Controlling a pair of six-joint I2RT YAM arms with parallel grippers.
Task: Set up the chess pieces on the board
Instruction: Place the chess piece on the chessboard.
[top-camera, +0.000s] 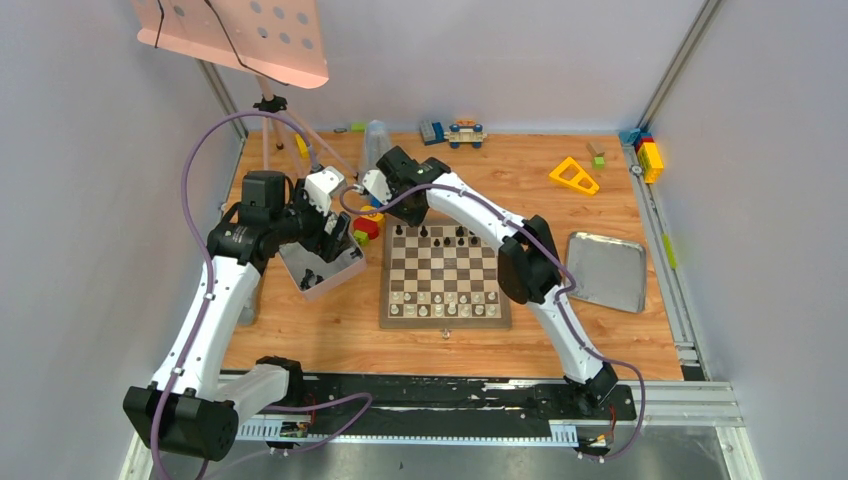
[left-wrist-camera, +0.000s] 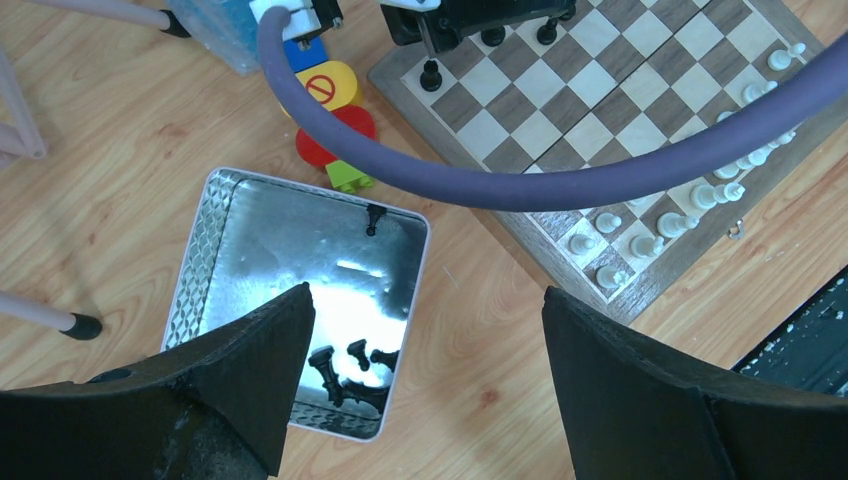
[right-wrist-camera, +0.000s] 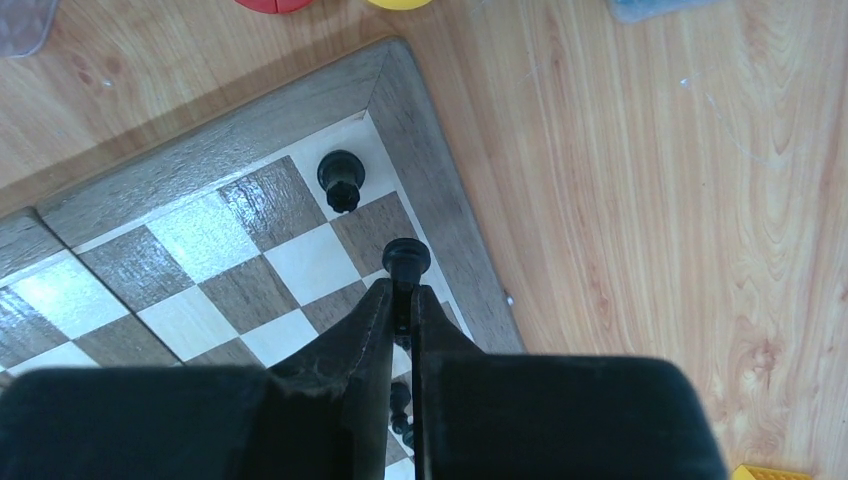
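- The right gripper is closest in its wrist view: its two black, matte fingers are pinched tight on the stem of a black pawn, round base poking out beyond the tips.
- That pawn sits over the far left corner of the chessboard, one square from a black piece standing on the cream corner square.
- The board is flat, glossy wood with dark brown and cream checks and a brown border.
- The white pieces fill two rows along the board's near edge, and a few black pieces stand along the far edge.
- The left gripper hangs spread wide, gripping nothing, above a square metal tin.
- The tin has a shiny mirror floor and diamond-embossed walls, and several loose black chessmen lie inside.
- A round yellow block bears a red prohibition sign.
- A grey metal tray lies on the wooden table, right of the board.
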